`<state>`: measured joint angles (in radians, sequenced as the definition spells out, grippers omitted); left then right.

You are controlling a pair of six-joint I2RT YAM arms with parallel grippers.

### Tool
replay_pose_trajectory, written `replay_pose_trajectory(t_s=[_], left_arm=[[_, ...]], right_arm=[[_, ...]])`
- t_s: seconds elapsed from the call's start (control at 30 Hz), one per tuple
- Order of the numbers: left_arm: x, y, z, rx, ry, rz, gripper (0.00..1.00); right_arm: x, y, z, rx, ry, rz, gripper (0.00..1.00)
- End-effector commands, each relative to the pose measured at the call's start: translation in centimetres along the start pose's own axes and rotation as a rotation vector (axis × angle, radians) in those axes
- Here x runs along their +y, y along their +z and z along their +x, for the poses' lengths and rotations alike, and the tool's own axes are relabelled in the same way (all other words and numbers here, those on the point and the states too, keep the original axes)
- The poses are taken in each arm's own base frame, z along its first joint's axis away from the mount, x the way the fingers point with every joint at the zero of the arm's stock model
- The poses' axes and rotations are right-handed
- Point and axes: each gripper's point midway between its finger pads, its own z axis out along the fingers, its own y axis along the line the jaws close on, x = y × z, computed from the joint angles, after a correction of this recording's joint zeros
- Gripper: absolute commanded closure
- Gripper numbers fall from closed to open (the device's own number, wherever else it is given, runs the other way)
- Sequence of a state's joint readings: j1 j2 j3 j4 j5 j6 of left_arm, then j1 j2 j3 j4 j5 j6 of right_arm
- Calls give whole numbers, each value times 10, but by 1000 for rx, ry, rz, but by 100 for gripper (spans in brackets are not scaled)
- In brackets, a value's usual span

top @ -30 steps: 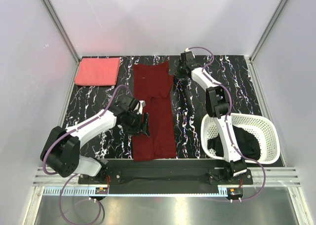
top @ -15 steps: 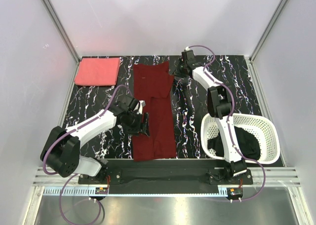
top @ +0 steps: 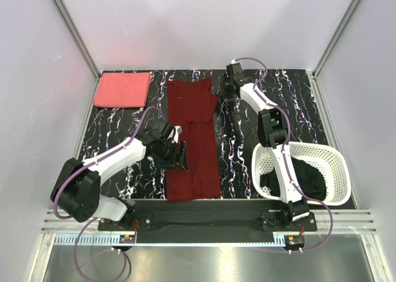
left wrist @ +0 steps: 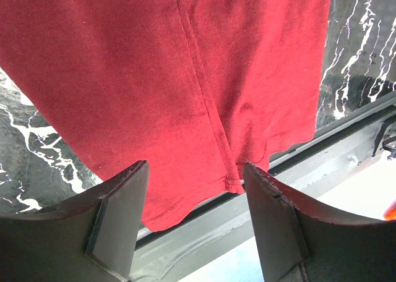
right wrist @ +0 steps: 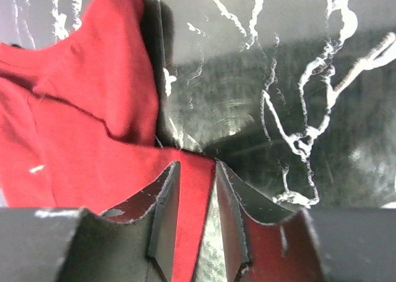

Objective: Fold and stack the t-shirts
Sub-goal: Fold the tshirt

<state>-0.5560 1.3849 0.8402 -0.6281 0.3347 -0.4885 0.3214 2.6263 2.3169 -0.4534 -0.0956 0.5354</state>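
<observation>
Moved: our right gripper has gone from closed jaws to a narrow gap.
Right jaws: the maroon shirt has one edge in that gap; we cannot tell whether the pads touch it.
Left jaws: the left gripper stands wide and holds nothing, with the shirt's hem just beyond its tips.
Hidden: the black shirt is partly behind the basket wall and our right arm.

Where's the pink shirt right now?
In the top view, the pink shirt lies folded at the table's far-left corner, left of the maroon shirt and apart from it.
</observation>
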Motion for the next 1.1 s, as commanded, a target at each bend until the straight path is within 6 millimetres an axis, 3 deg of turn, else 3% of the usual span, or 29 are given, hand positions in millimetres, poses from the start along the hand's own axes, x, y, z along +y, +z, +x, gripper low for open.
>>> replay_pose_trajectory(t_s=[0.0, 0.33, 0.57, 0.8, 1.07], left_arm=[[-5, 1, -4, -13, -2, 37, 32], [-4, 0, -3, -23, -3, 38, 32], [-2, -1, -2, -27, -6, 37, 32], [-1, 0, -1, -31, -19, 49, 32], [-4, -2, -4, -43, -30, 73, 32]], right_arm=[[-6, 6, 1, 3, -9, 25, 63], [-2, 16, 17, 45, -22, 23, 71], [-20, 13, 32, 86, -26, 121, 67], [-32, 5, 48, 124, -155, 239, 65], [-38, 9, 65, 174, -213, 287, 71]])
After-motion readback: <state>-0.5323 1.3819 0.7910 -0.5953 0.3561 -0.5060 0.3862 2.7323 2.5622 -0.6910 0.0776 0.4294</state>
